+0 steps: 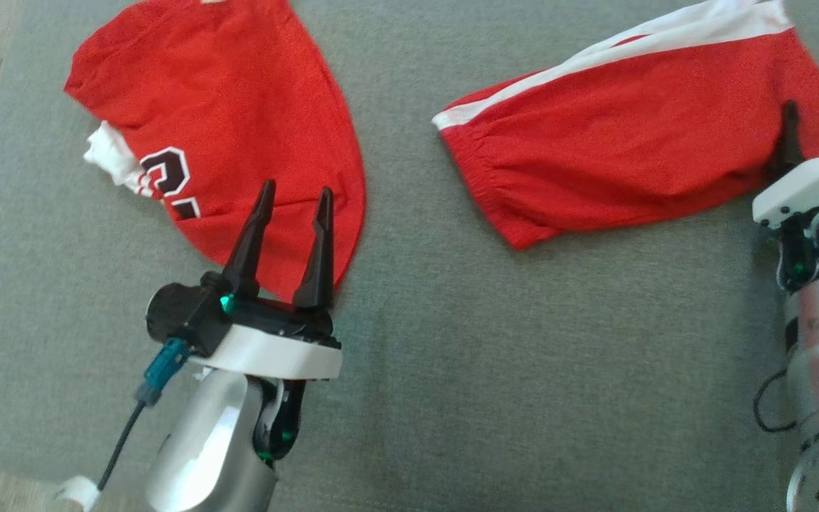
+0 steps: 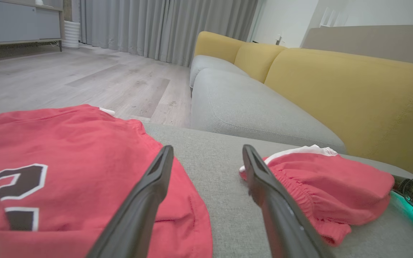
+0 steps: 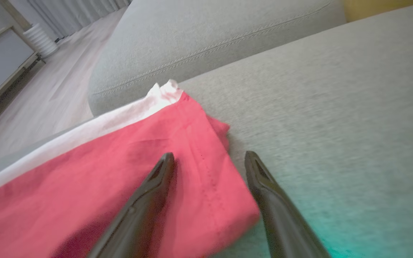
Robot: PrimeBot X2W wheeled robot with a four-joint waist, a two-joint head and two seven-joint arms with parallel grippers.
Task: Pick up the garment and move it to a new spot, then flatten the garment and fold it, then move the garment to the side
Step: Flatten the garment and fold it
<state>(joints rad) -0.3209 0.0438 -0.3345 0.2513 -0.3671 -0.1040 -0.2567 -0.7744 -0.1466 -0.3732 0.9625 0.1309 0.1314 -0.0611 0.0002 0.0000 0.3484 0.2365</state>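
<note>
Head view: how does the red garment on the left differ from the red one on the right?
The left garment bears a black, white-edged print; the right garment has a white stripe along its far edge. The left garment lies in a rounded shape; the right garment lies long, with a gathered hem. Both are red and rest on the grey cushion.

Grey fabric pad (image 1: 452, 355) underneath. Behind it, a sofa: grey seat (image 2: 249, 107), yellow backrest (image 2: 353, 93). Light wood-plank floor (image 2: 84, 79), grey curtains (image 2: 163, 25) full height, grey cabinet (image 2: 23, 23) far left with a white ribbed bin (image 2: 71, 34) beside it. White wall (image 2: 289, 18). Soft, even light.
</note>
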